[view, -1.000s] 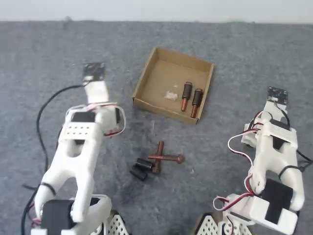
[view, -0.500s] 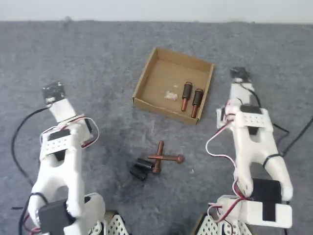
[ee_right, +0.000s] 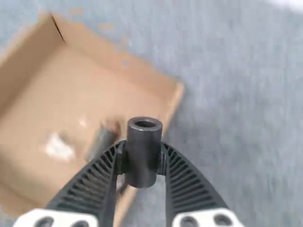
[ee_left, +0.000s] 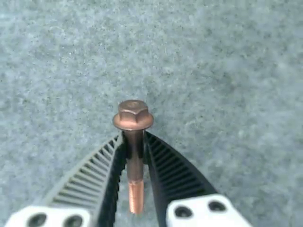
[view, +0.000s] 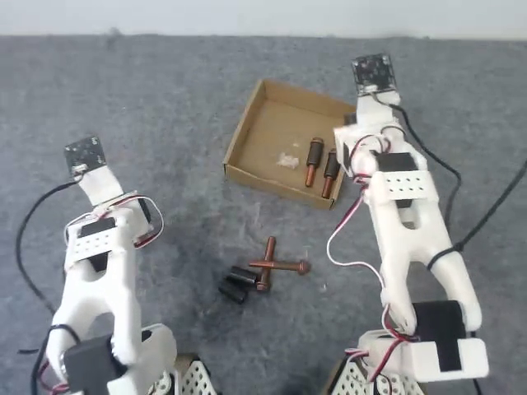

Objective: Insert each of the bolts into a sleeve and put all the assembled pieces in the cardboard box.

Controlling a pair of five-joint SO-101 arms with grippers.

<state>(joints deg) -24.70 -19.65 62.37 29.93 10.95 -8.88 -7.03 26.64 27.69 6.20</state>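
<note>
A: Sleeve [ee_right: 144, 151] status?
B: Pinched in right gripper [ee_right: 142, 145] jaws. That arm swung from lower right up to the cardboard box [view: 272, 185] right wall.
A: Left?
B: Left gripper [ee_left: 134, 139] jaws clamp a bolt [ee_left: 134, 120]. Arm shifted to far left.

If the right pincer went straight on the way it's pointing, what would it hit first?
Probably the cardboard box: the right pincer, shut on a sleeve, points at the box's bare floor near a side wall. Depth is unclear, so the wall's rim might come first.
</note>
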